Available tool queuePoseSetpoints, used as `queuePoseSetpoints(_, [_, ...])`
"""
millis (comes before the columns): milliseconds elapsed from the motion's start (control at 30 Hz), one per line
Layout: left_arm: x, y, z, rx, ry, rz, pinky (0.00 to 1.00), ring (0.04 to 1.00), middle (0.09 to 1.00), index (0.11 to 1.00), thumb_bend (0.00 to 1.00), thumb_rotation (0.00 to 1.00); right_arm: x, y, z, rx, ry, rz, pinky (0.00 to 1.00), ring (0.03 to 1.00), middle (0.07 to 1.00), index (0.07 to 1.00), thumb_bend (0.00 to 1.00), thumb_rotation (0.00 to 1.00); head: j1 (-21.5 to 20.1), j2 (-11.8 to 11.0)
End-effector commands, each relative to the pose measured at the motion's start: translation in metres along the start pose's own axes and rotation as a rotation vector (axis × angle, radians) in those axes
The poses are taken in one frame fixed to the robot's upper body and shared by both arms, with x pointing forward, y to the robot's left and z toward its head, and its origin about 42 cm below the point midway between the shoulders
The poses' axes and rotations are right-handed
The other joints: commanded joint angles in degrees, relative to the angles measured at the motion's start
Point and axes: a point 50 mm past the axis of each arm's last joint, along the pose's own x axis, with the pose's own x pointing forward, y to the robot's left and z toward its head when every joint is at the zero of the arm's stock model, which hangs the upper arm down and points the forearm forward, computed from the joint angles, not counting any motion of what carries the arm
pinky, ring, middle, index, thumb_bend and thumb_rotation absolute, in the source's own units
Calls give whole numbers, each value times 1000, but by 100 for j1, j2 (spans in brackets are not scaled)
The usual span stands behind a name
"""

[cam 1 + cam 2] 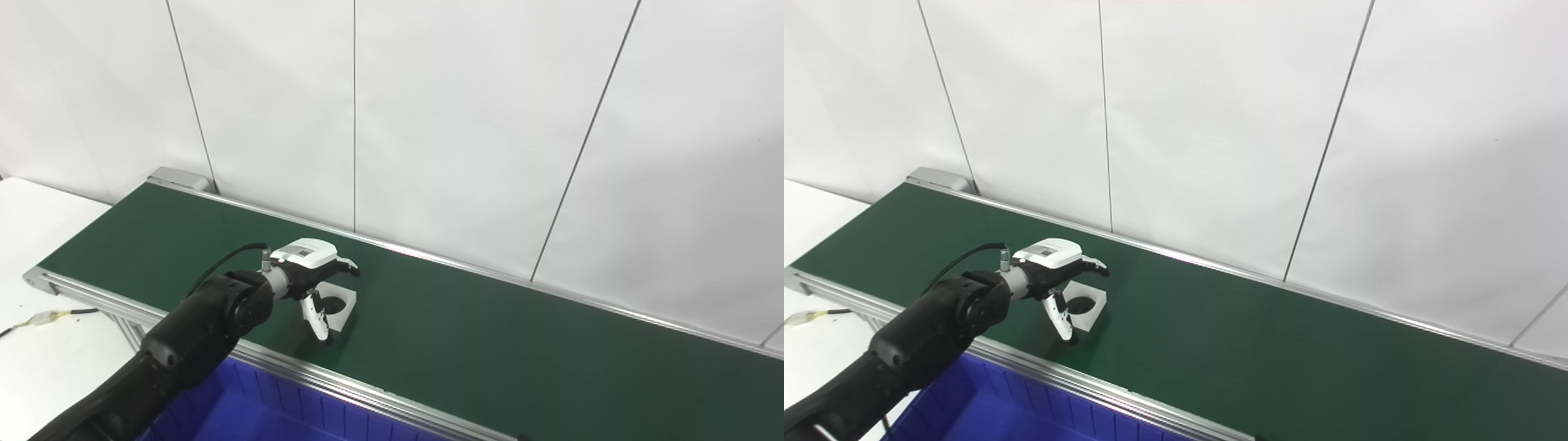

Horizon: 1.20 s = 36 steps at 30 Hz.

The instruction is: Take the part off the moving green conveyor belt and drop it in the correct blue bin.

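A white square part with a round hole (340,304) lies flat on the green conveyor belt (490,343). My left hand (312,269) reaches over it from the left, with the palm above the part. The fingers (349,266) extend past its far side and the thumb (318,317) hangs down at its near side. The fingers are apart and straddle the part; I cannot tell whether they touch it. The part also shows in the right eye view (1088,306). My right hand is not in view.
A blue bin (269,410) stands below the belt's near rail (343,383). A white table (37,343) with a cable lies to the left. A white panelled wall runs behind the belt.
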Motion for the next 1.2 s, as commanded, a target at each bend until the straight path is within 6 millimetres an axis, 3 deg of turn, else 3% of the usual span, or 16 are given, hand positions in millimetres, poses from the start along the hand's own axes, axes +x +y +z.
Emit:
queuePoseSetpoints(0, [6, 26, 7, 25, 5, 78, 902, 910, 895, 877, 960, 214, 4, 2, 13, 19, -91, -12, 596, 695, 789, 868, 503, 691, -15, 12])
queuePoseSetpoints(600, [27, 6, 26, 35, 17, 50, 931, 917, 896, 863, 912, 163, 2, 2, 14, 27, -92, -11, 612, 704, 790, 867, 503, 680, -60, 57])
queuePoseSetpoints(967, [38, 3, 25, 54, 4, 39, 929, 895, 870, 835, 854, 107, 1, 2, 15, 31, -93, -10, 615, 709, 793, 866, 514, 684, -64, 67])
queuePoseSetpoints(1100, [40, 0, 24, 64, -22, 82, 866, 818, 803, 753, 816, 15, 1, 3, 16, 35, -95, -10, 617, 709, 792, 867, 496, 671, -79, 83])
queuePoseSetpoints(1167, [42, -1, 23, 69, -34, 102, 814, 751, 704, 659, 726, 2, 1, 3, 16, 33, -95, -11, 615, 708, 792, 866, 501, 675, -84, 89])
